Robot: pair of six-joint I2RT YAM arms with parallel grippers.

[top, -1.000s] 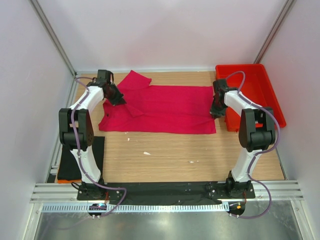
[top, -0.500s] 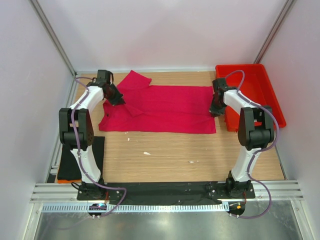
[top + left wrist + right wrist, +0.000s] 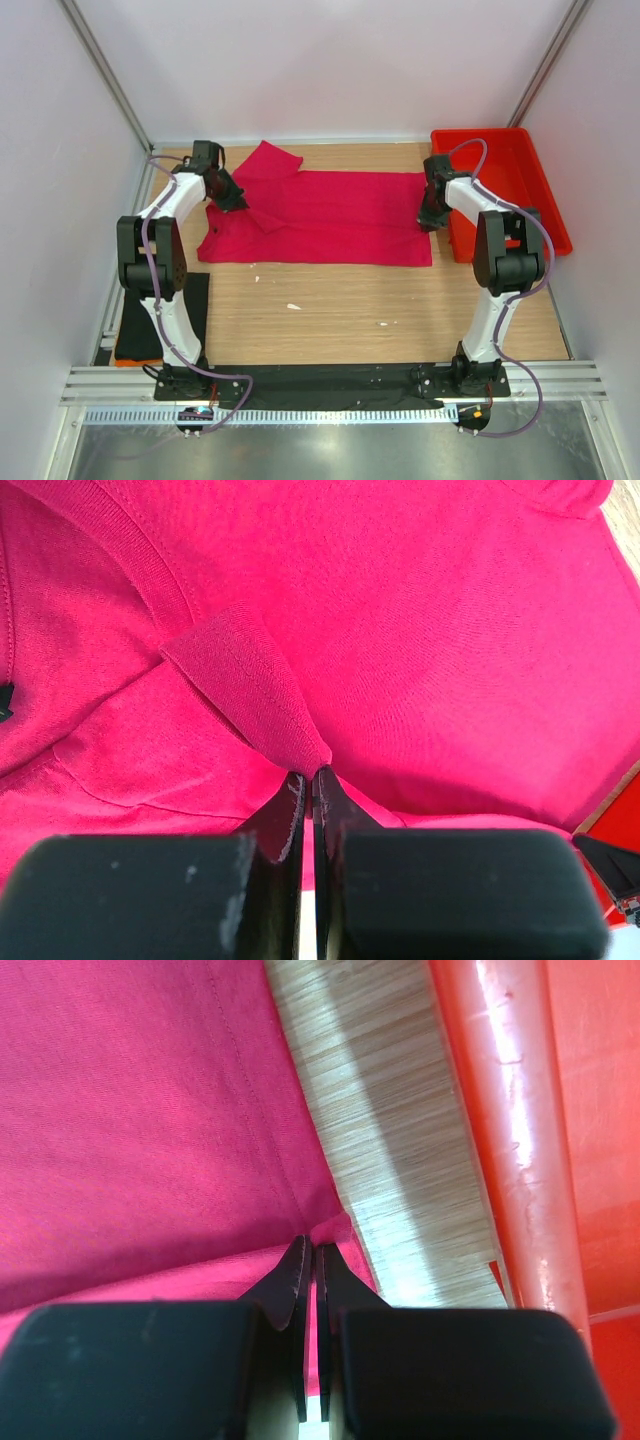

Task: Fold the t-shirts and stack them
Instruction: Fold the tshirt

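A crimson-pink t-shirt [image 3: 340,215] lies spread flat across the far half of the table, one sleeve [image 3: 270,160] pointing toward the back. My left gripper [image 3: 238,203] sits at its left end, shut on a raised pinch of cloth [image 3: 270,695] below the collar band, with the gripper [image 3: 311,772] filling the bottom of the left wrist view. My right gripper [image 3: 428,222] is at the shirt's right edge. In the right wrist view that gripper [image 3: 311,1242] is shut on the hem corner [image 3: 335,1228]. A black t-shirt [image 3: 165,310] lies folded at the near left.
A rigid red tray [image 3: 500,133] stands at the back right, its rim [image 3: 520,1140] close beside my right gripper with a strip of bare wood between. White walls and metal posts enclose the table. Small white scraps [image 3: 293,306] lie on the wood in front.
Both arms have edged slightly to the left, each still holding the shirt. The cloth has hardly shifted.
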